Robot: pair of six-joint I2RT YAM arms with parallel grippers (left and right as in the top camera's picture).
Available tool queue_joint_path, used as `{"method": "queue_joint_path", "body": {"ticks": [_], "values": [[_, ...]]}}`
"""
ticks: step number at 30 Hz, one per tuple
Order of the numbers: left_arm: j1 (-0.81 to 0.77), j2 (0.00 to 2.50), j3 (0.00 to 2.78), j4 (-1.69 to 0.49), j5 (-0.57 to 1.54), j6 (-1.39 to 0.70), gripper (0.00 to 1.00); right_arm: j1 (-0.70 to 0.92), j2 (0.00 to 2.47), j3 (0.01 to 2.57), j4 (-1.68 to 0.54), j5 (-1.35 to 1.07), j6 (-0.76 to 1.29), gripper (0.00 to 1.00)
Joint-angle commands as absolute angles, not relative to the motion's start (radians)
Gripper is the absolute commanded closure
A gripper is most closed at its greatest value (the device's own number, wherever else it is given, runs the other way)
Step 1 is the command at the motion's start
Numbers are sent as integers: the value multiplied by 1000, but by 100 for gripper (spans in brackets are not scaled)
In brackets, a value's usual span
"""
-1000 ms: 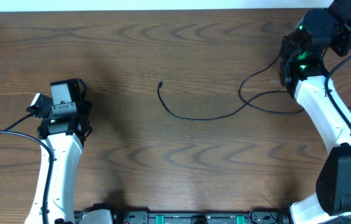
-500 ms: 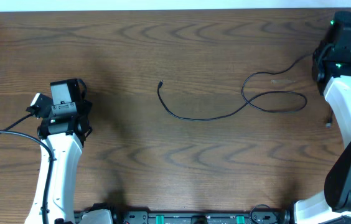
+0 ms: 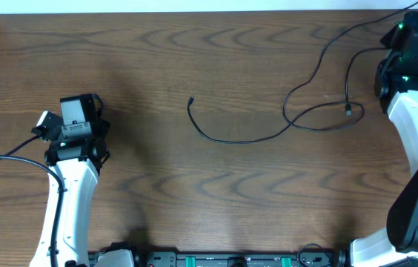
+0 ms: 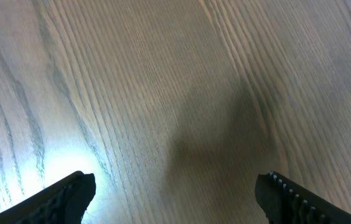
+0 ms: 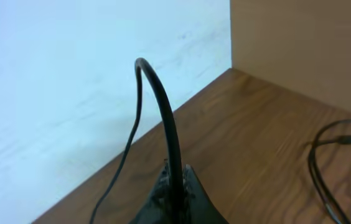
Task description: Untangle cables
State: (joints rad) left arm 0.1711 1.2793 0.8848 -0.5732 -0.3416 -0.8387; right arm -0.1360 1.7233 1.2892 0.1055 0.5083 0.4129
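cables on table, centre to right, one in right gripper; left gripper far left

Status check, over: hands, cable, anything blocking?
Left hand open, empty. Right hand shut on black cable, raised near far right corner; a plug end lies on the table. Nothing blocking seen.

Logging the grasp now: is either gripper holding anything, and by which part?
The right gripper pinches the thin black cable on its cord, not a plug. The left gripper holds nothing.
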Motion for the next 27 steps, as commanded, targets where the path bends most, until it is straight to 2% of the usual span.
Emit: {"method": "queue_joint_path", "body": {"ticks": [1, 5, 6, 8, 9, 10, 14, 23, 27], "values": [[175, 1274, 884, -575, -348, -844, 13, -182, 1781, 1296, 75, 481, 474, 99], [175, 1274, 884, -575, -348, -844, 13, -249, 1862, 1296, -3, 511, 474, 98], [175, 1274, 884, -575, -348, -844, 13, -265, 1869, 1296, -29, 510, 474, 91], [175, 1274, 884, -575, -348, -844, 13, -297, 1874, 1296, -98, 509, 474, 46], [175, 1274, 884, -575, -348, -844, 13, -310, 1874, 1296, -130, 508, 474, 13], [175, 1274, 884, -575, -348, -844, 13, -316, 1872, 1296, -154, 505, 474, 1], [175, 1274, 884, -575, -348, -844, 13, -315, 1852, 1296, -261, 453, 474, 1], [175, 1274, 884, -575, -348, -844, 13, -185, 1773, 1296, -302, -213, 277, 1], [175, 1274, 884, -575, -348, -844, 13, -80, 1775, 1295, -371, -269, 275, 1]]}}
